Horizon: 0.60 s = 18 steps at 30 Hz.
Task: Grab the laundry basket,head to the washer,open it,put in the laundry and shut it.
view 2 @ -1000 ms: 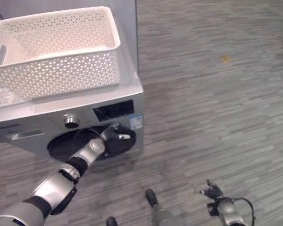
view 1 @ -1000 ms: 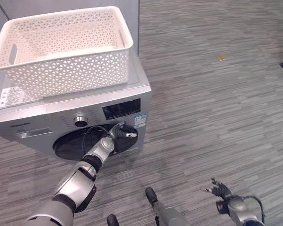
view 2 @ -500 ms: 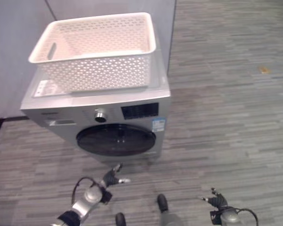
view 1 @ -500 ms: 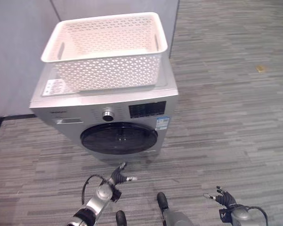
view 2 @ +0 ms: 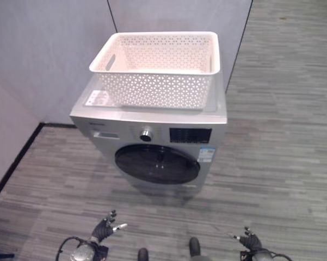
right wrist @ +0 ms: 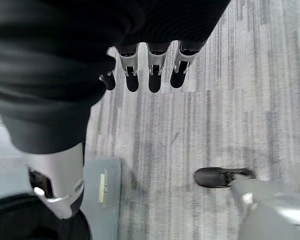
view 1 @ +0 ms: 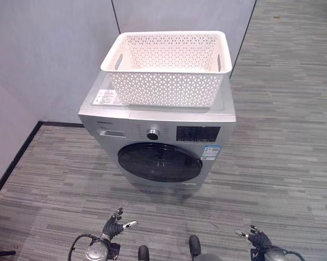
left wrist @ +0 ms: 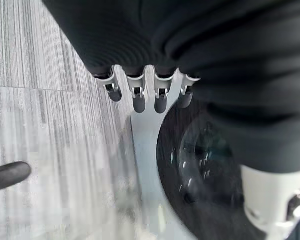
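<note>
**Basket on the washer, door shut, both hands free**

A white perforated plastic laundry basket [view 1: 166,68] sits on the flat top of the silver front-loading washing machine [view 1: 160,128], reaching from near its left edge to near its right. The basket looks empty. The machine's round dark glass door [view 1: 159,162] appears closed.

The left hand [view 1: 115,227] hangs low over the grey striped floor [view 1: 277,157], well apart from the machine, fingers [left wrist: 138,100] straight and relaxed, holding nothing. The right hand [view 1: 257,239] is low on the other side, its fingers [right wrist: 153,75] also loosely extended and empty.

The basket is likely light and fairly stiff (thin lattice walls may flex a little). The oval handle slots in its two short walls [view 1: 117,61] look like the surest places to grip, one hand each.
</note>
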Tool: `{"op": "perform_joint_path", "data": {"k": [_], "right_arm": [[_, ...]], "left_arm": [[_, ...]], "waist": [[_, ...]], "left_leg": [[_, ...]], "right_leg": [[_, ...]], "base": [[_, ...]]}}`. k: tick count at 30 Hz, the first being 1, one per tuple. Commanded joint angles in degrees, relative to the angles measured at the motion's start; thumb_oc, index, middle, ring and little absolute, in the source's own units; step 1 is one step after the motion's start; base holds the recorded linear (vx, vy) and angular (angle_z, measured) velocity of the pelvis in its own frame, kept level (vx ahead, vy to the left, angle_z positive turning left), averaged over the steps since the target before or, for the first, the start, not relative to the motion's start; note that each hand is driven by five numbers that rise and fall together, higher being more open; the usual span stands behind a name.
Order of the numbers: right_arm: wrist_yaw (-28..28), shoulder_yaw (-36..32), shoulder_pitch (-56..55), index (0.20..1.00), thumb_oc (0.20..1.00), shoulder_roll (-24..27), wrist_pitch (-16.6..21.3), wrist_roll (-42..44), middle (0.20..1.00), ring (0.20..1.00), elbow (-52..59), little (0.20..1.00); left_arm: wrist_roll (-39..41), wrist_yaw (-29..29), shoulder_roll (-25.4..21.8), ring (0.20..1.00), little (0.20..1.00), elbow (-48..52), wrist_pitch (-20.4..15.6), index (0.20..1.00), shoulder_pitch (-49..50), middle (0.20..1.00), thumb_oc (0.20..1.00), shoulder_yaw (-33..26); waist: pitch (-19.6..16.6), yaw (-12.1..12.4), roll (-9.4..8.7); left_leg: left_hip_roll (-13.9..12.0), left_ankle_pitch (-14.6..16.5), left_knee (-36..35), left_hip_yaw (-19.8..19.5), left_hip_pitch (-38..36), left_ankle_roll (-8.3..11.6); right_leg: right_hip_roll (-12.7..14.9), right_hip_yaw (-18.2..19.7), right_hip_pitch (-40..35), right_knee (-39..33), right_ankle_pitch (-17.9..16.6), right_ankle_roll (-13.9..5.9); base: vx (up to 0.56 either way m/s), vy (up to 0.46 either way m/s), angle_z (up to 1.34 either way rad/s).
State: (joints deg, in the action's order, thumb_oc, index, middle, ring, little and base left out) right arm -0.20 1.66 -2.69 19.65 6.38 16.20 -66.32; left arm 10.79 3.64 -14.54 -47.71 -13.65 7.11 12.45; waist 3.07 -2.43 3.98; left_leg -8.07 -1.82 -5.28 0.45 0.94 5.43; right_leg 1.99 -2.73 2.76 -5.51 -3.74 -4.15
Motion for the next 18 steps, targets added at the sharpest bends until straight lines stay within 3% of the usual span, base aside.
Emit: {"op": "perform_joint_path", "data": {"k": [1, 7, 8, 9, 12, 18], "right_arm": [[-2.42, -1.02, -0.81, 1.0, 1.0, -1.91, 1.49, 3.3, 1.0, 1.0, -5.75, 1.0], [-2.57, -1.37, 0.1, 1.0, 1.0, -2.21, 0.7, 3.63, 1.0, 1.0, -9.72, 1.0], [-2.07, -2.11, 0.49, 1.0, 1.0, -2.22, 0.3, 4.07, 1.0, 1.0, -10.1, 1.0], [-1.77, -2.23, 0.56, 1.0, 1.0, -2.3, 0.22, 4.25, 1.0, 1.0, -10.22, 1.0], [-1.41, -2.4, 0.46, 1.0, 1.0, -2.69, 0.15, 4.36, 1.0, 1.0, -10.8, 1.0], [-1.19, -2.06, 1.27, 1.0, 1.0, -2.16, -0.21, 4.14, 1.0, 1.0, -11.43, 1.0]], "left_arm": [[-0.41, 6.42, -0.84, 1.0, 1.0, -5.25, -4.01, 1.0, -1.19, 1.0, 1.0, -2.96], [4.51, 4.48, 0.58, 1.0, 1.0, -10.33, -4.04, 1.0, -1.17, 1.0, 1.0, -5.42], [13.8, -1.47, 1.49, 1.0, 1.0, -11.23, -3.91, 1.0, -0.53, 1.0, 1.0, -9.37], [16.07, -2.49, 1.77, 1.0, 1.0, -12.35, -3.71, 1.0, -0.42, 1.0, 1.0, -10.85], [18.54, -2.61, 2.74, 1.0, 1.0, -15.97, -4.15, 1.0, -1.25, 1.0, 1.0, -13.41], [19.5, -4.04, 3.3, 1.0, 1.0, -15.63, -3.72, 1.0, -1.85, 1.0, 1.0, -12.27]], "waist": [[-1.0, 0.98, -4.89], [-1.23, 1.78, -4.8], [-1.38, 2.47, -4.54], [-1.41, 2.67, -4.48], [-1.92, 2.97, -4.57], [-2.5, 2.97, -4.34]], "left_leg": [[2.42, 1.46, 0.28, -1.58, -0.29, -0.97], [2.84, 1.59, 0.28, -2.92, -0.64, -1.15], [3.1, 1.72, 0.28, -3.64, -0.77, -1.33], [3.17, 1.78, 0.28, -3.85, -0.84, -1.36], [3.42, 1.92, 0.28, -4.36, -1.0, -1.42], [3.85, 2.11, 0.28, -5.23, -1.08, -1.63]], "right_leg": [[4.02, -0.7, -3.0, 0.8, 5.2, -3.44], [4.38, -2.17, -4.36, 0.83, 5.58, -3.36], [4.64, -2.77, -4.83, 0.97, 5.7, -3.27], [4.72, -3.02, -5.05, 0.96, 5.72, -3.24], [4.83, -3.74, -5.71, 0.77, 5.92, -3.18], [5.01, -4.58, -6.26, 0.69, 5.98, -3.07]], "base": [[0.0, -0.021, 0.42], [0.0, -0.003, 0.15], [-0.01, 0.015, 0.2], [-0.01, 0.015, 0.21], [0.01, 0.004, 0.17], [0.01, -0.001, 0.06]]}}
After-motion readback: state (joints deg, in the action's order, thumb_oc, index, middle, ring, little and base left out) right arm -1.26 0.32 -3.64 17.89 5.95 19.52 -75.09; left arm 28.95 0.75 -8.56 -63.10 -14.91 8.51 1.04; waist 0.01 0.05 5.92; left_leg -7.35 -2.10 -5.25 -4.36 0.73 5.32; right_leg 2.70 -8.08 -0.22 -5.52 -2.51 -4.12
